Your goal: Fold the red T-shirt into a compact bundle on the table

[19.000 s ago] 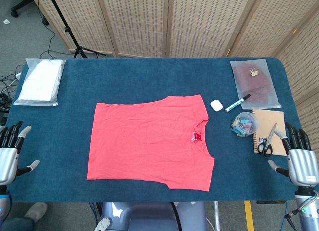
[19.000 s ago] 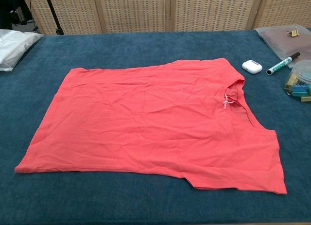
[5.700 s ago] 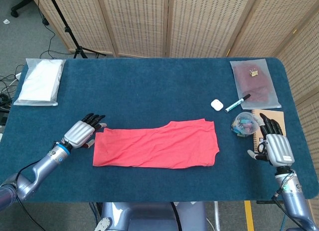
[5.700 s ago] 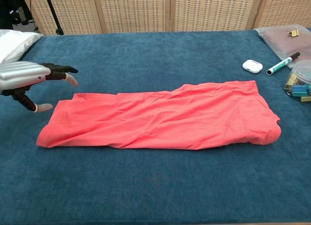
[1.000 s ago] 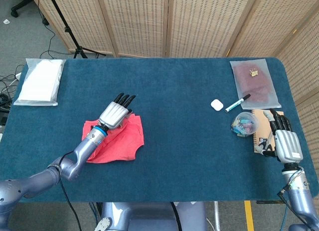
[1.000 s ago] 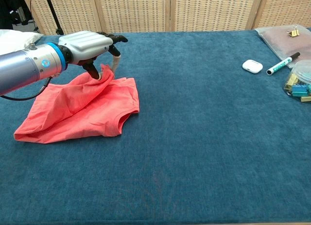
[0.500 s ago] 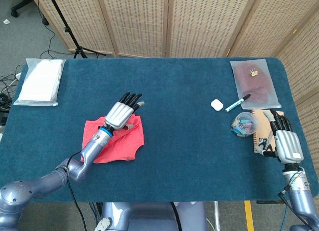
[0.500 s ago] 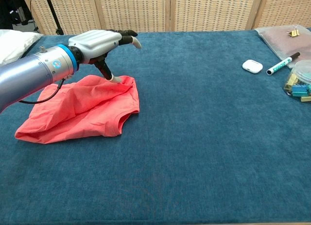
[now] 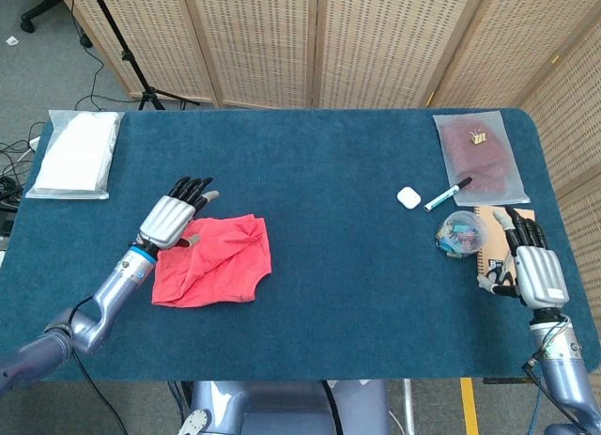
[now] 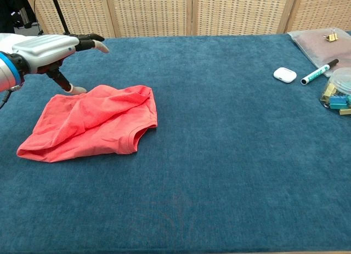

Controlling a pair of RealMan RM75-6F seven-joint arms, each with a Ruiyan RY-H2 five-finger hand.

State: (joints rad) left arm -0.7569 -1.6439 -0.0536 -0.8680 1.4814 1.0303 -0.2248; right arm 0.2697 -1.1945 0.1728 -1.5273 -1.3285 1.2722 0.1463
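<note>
The red T-shirt [image 9: 214, 260] lies as a crumpled folded bundle on the left half of the blue table [image 9: 329, 172]; the chest view shows the same T-shirt [image 10: 93, 125] with its neck hem at the right edge. My left hand [image 9: 174, 216] hovers just off the bundle's upper left corner, fingers spread, holding nothing. In the chest view that left hand [image 10: 52, 50] is above and left of the cloth, thumb pointing down near it. My right hand [image 9: 528, 263] rests open at the table's right edge, over the notebook.
A bagged white cloth [image 9: 77, 153] lies at the back left. At the right are a white earbud case [image 9: 408, 197], a marker [image 9: 448, 194], a tub of clips [image 9: 460, 233], a notebook with scissors [image 9: 504, 249] and a bagged dark cloth [image 9: 479, 153].
My left hand has let go of the bundle and drawn back to the left, off the cloth. The T-shirt's top fold has settled in a crumple. The right hand has moved only a little.
</note>
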